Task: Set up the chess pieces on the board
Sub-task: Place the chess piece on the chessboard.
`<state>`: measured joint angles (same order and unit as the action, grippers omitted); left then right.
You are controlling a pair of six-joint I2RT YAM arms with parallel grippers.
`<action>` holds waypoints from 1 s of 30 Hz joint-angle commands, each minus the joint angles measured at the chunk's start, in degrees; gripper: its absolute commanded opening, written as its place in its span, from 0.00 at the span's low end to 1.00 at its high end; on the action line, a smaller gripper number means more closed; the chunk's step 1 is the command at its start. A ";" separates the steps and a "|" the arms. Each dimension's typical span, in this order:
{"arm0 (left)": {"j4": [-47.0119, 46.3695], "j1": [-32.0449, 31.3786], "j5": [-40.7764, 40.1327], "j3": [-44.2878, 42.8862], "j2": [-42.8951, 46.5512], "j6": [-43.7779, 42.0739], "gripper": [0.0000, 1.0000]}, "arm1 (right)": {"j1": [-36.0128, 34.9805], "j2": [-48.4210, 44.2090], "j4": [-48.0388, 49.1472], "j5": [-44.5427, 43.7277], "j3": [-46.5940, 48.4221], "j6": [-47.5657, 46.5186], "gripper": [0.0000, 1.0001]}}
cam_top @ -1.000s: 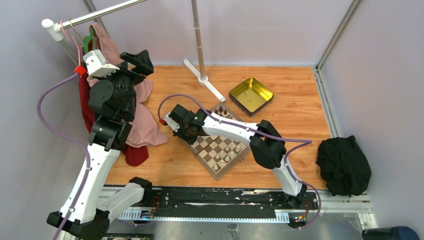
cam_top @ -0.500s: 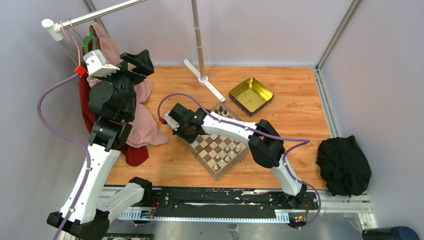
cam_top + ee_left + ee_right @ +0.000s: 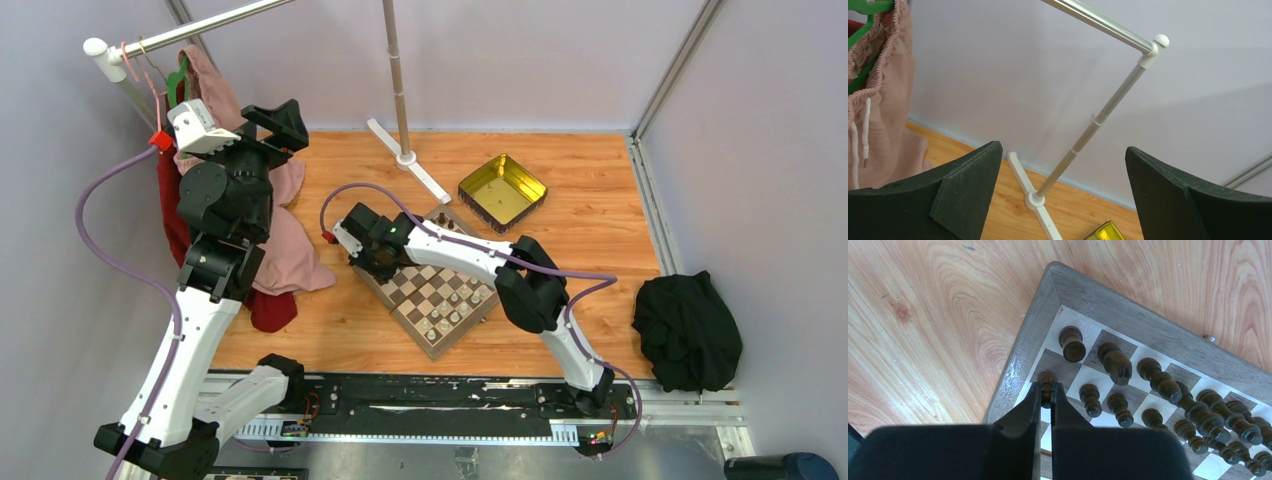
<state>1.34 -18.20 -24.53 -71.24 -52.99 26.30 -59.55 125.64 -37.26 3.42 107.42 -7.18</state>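
Wooden tabletop (image 3: 938,315) past board (image 3: 1128,315) corner, right tool (image 3: 1046,396) pinching dark pawn (image 3: 1046,379) (edge file)

We see the board (image 3: 1148,325) run off the right and bottom edges of the right wrist view, where the right gripper (image 3: 1047,391) hides the head of a dark pawn (image 3: 1047,378) at the board's edge. From above, the chess pieces (image 3: 452,298) are too small to name.
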 commanded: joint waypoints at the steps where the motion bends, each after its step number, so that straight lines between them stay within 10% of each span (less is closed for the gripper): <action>1: -1.08 -0.35 0.46 0.49 0.01 -0.83 1.00 | 0.70 1.62 -1.00 -0.17 1.48 -0.82 0.00; 30: -3.57 -0.35 0.59 1.90 -0.13 -0.92 1.00 | 1.54 2.93 -0.89 0.98 1.60 -0.82 0.10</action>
<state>-0.03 -18.20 -24.36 -70.26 -53.54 26.11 -58.72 126.93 -36.91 4.05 109.12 -7.27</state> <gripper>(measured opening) 0.999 0.053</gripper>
